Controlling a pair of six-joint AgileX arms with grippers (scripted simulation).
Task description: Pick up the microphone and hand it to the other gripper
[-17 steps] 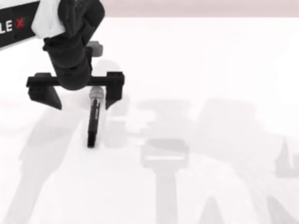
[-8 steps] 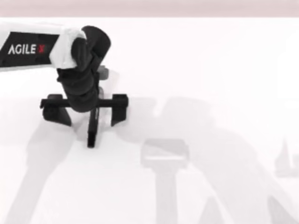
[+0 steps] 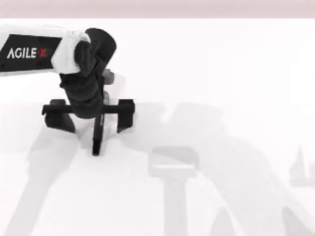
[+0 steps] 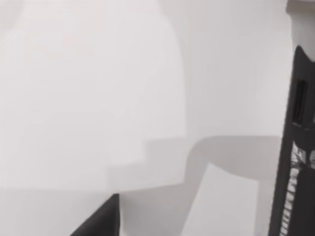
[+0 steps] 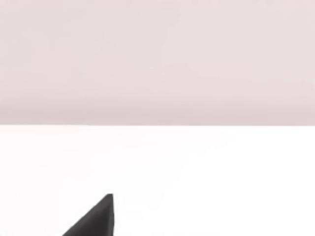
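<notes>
The microphone [image 3: 97, 135] lies on the white table at the left, its black handle pointing toward the near edge. Its head is hidden beneath my left arm's wrist. My left gripper [image 3: 96, 129] hangs open straight over it, one black finger [image 3: 61, 119] on each side of the handle and neither touching it. In the left wrist view the handle [image 4: 298, 147] runs along the edge, well apart from the one fingertip [image 4: 106, 219] that shows. The other gripper, my right one, is outside the top view. Its wrist view shows a single fingertip [image 5: 98, 216] over bare table.
The white tabletop [image 3: 221, 73] stretches right of the microphone, crossed by pale grey shadows of the arms [image 3: 173, 164]. A pinkish back wall [image 5: 157, 59] rises behind the table's far edge.
Over the last second my left gripper moved right and toward the near edge, settling astride the microphone and covering its head. It has barely moved in the last half second.
</notes>
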